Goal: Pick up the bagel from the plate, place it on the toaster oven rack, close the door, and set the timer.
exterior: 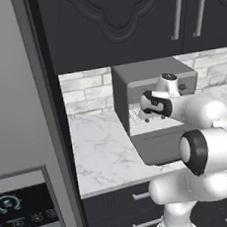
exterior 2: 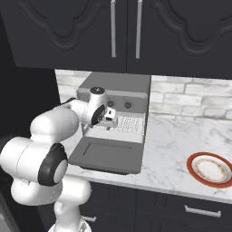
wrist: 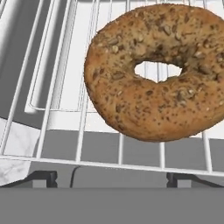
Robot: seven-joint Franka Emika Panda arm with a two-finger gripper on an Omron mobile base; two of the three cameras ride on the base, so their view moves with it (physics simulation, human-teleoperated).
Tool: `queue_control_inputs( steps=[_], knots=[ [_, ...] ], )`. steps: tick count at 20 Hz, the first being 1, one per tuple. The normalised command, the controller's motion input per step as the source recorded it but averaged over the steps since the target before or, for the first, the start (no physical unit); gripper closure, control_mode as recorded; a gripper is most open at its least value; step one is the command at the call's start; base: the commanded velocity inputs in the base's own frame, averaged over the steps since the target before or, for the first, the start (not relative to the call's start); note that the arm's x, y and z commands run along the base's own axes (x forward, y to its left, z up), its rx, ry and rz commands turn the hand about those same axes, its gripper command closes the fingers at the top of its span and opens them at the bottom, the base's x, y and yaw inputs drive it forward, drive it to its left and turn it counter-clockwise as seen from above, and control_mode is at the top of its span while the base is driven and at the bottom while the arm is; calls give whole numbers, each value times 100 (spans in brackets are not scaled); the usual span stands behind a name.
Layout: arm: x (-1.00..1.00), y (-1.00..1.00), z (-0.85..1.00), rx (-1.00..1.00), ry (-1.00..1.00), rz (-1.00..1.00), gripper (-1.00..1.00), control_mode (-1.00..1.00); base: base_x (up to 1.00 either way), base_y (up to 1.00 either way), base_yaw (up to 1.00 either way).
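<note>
Both base views look forward and down at the oven (exterior: 155, 89) from behind-left and behind-right. The hand view faces the rack (wrist: 65, 87) closely.

Soft, even light everywhere. The pictures are sharp, with no glare. Dark cupboards (exterior 2: 90, 31) look shadowy above.

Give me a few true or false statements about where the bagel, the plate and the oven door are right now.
1. The bagel lies on the toaster oven rack. True.
2. The door is shut. False: it hangs open, folded down flat.
3. The plate has a bagel on it. False: it holds nothing.
4. The plate sits on the counter to the right of the oven. True.
5. The gripper is at the oven's opening. True.
</note>
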Motion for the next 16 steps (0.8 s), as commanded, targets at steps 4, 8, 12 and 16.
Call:
queue_control_inputs(
  steps=[4, 8, 12, 16],
  knots=[
    [51, 11, 0, 2, -7, 0, -100, -100, 0, 0, 0],
    [8, 11, 41, 1, -19, 0, -100, -100, 0, 0, 0],
    [-93, -14, 86, 0, -9, 0, -100, -100, 0, 0, 0],
    [-99, -39, 72, 3, 2, -2, -100, -100, 0, 0, 0]
  ],
)
